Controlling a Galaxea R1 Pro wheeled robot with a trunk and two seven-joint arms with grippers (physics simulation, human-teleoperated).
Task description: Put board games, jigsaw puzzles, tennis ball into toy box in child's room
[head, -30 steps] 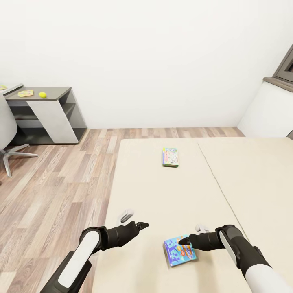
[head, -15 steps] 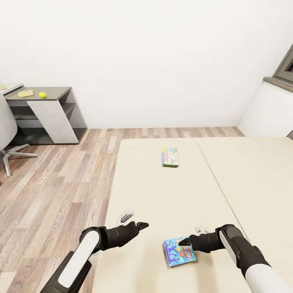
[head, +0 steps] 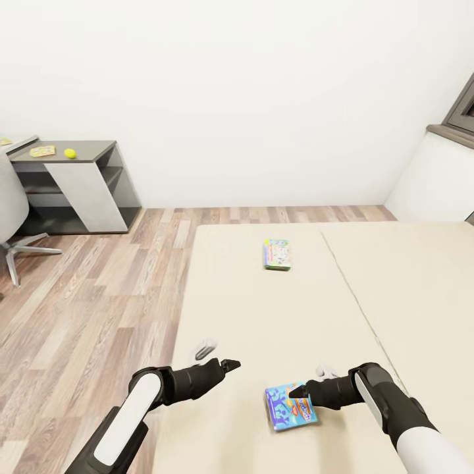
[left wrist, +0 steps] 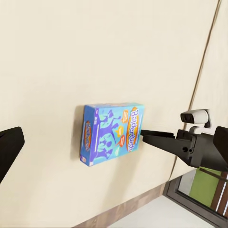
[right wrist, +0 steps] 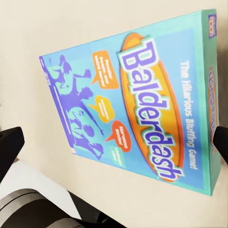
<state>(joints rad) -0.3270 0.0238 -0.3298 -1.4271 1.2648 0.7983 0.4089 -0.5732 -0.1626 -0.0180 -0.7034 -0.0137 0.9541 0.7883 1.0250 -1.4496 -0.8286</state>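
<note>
A blue Balderdash board game lies flat on the beige bed, close to its near edge. My right gripper hovers at the box's right side, open, with one finger on each side of the lid. The left wrist view catches the same box with the right gripper reaching its edge. Open and holding nothing, my left gripper hangs over the bed left of the box. A second board game lies farther up the bed. On the far grey table sit a tennis ball and a jigsaw puzzle.
Wood floor runs between the bed's left edge and the table. A grey office chair stands by the table at the far left. A dark-framed window is set in the wall at the right.
</note>
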